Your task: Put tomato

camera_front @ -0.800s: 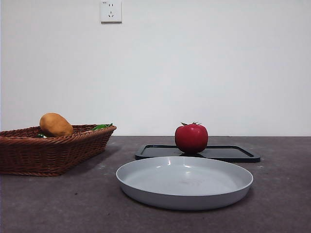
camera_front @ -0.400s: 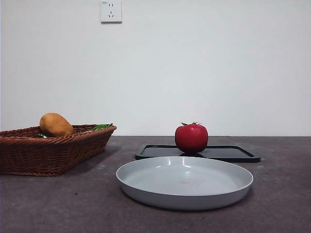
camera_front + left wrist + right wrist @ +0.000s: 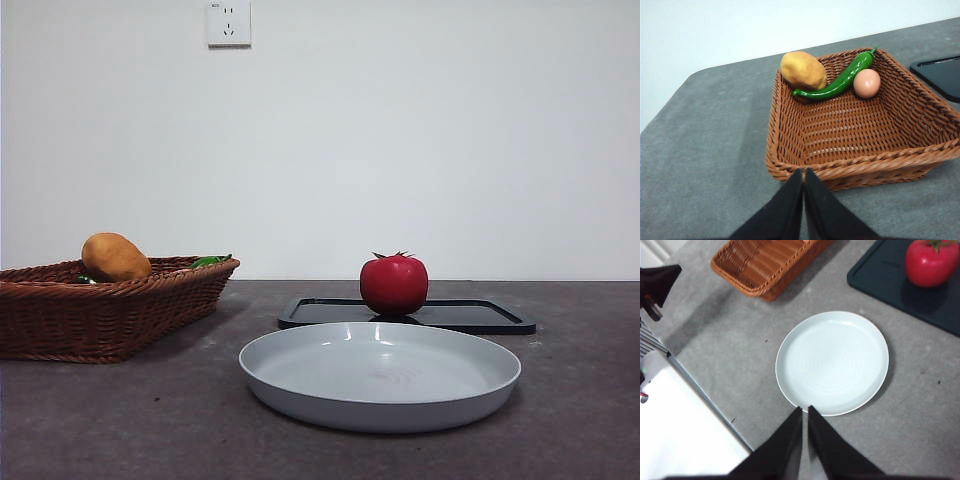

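A glossy red tomato with a dark green calyx stands on a flat black tray behind an empty grey-white plate. The right wrist view shows the same tomato on the tray, beyond the plate. My right gripper hangs shut over the plate's near rim, well short of the tomato. My left gripper is shut too, hovering at the near wall of a wicker basket. Neither gripper appears in the front view.
The brown wicker basket sits at the left and holds an orange-yellow oval fruit, a long green pepper and an egg. A white block lies beside the table edge in the right wrist view.
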You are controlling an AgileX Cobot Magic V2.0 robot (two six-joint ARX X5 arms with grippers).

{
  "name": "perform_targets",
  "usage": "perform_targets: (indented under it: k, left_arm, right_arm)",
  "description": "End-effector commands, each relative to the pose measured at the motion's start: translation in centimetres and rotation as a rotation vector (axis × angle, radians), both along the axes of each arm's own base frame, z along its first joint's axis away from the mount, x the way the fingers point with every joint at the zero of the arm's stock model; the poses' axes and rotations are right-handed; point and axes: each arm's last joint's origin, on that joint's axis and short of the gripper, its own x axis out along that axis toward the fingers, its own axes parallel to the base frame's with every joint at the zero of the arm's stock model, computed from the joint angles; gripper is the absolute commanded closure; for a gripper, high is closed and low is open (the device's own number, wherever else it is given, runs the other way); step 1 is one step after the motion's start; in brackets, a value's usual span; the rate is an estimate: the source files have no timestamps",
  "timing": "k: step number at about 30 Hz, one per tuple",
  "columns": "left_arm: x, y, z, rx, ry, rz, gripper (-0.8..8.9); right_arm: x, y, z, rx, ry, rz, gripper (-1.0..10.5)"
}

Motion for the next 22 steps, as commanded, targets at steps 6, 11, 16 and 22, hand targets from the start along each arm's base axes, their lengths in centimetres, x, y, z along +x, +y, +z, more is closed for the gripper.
perform_targets:
  k: [6, 11, 16, 22]
  left_arm:
    - [0.1, 0.0, -0.7, -0.005, 0.026, 0.003, 8.06]
    - [0.1, 0.0, -0.7, -0.005, 0.026, 0.003, 8.06]
    - [0.1, 0.0, -0.7, -0.005, 0.026, 0.003, 8.06]
    - [0.1, 0.0, -0.7, -0.005, 0.026, 0.003, 8.06]
  right_arm:
    - [-1.6, -2.2, 1.6, -0.007, -0.237, -0.090, 9.4]
    - [-2.9, -3.8, 1.4, -0.039, -0.430, -0.245, 9.4]
    - [-3.3, -4.8, -2.0, -0.066, -0.549, -0.388, 9.4]
    - [-2.9, -5.1, -7.2, -0.061, -0.685, -0.439, 9.4]
